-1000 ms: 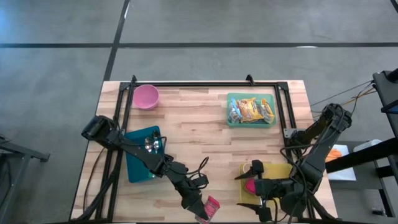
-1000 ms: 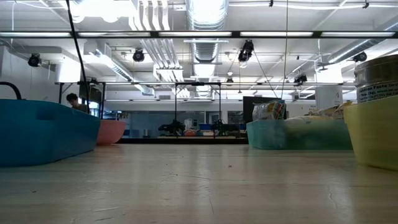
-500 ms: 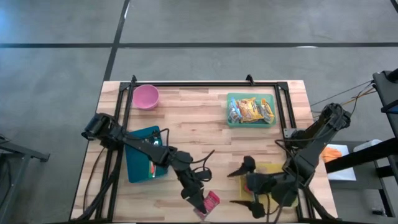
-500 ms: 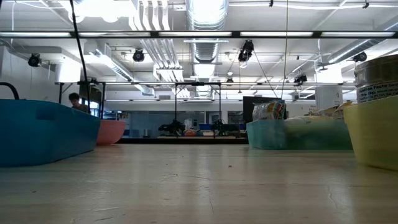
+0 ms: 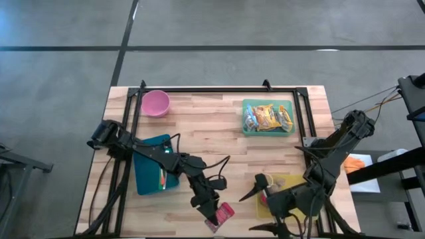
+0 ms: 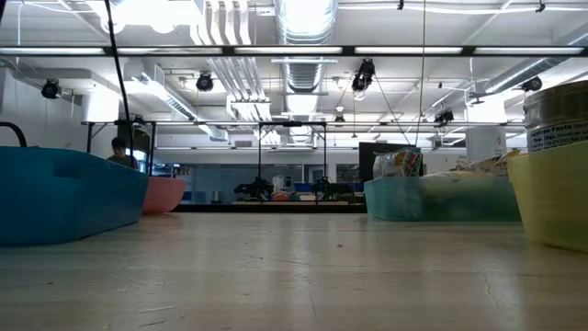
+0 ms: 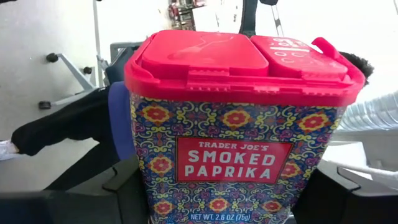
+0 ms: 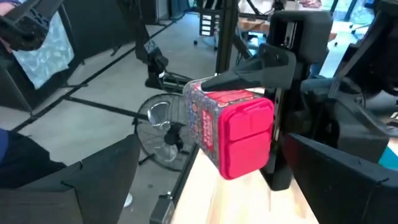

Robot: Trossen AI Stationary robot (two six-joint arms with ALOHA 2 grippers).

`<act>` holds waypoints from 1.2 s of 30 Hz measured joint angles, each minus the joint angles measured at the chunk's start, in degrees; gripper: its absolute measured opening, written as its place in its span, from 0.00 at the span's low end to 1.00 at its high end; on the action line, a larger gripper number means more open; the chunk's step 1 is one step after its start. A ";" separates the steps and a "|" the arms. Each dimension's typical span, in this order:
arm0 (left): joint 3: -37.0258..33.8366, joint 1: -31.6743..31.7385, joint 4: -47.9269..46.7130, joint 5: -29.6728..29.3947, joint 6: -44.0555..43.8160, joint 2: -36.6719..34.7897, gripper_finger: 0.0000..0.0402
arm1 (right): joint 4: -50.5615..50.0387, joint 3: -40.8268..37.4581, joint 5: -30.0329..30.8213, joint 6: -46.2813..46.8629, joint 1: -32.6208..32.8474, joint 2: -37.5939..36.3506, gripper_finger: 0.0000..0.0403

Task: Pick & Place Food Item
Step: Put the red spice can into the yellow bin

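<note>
- Right at the near edge of the table (image 5: 219, 143), about mid-width, the left gripper (image 5: 214, 217) has its fingers clamped on either side of the smoked paprika tin (image 5: 223, 214). The tin seems lifted off the wood, though I can't say for sure.
- The left wrist view fills up with that tin: red flip lid, patterned sides, "Trader Joe's Smoked Paprika" on the label, one dark finger (image 7: 339, 193) on each side.
- Just to the right, near the near-right corner, the right gripper (image 5: 262, 211) has its fingers spread wide with nothing in them, pointing toward the tin. In its wrist view the tin shows sideways in the other arm's grip.
- The yellow bin (image 5: 295, 182) sits at the near-right corner, mostly hidden under the right arm.
- The blue bin (image 5: 147, 166) is on the left side, closer to the near edge, with something small and colourful inside that I can't make out.
- Farther back on the right, the green bin (image 5: 267, 117) holds yellow snack packets.
- A pink bowl (image 5: 156, 103) sits at the far-left corner.
- In the low view, a person (image 6: 118, 152) shows way back in the room, behind the blue bin.
</note>
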 joint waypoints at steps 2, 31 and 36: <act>0.00 0.07 0.22 0.26 0.00 0.00 0.72 | 0.07 0.02 0.00 -0.85 -0.53 0.40 0.96; 0.00 2.87 2.34 12.45 0.94 -0.90 0.72 | 9.49 0.07 -12.85 -11.35 -9.42 6.38 0.96; -0.02 3.85 2.20 14.62 1.11 -0.90 0.72 | 10.99 0.07 -14.03 -11.19 -10.46 6.56 0.96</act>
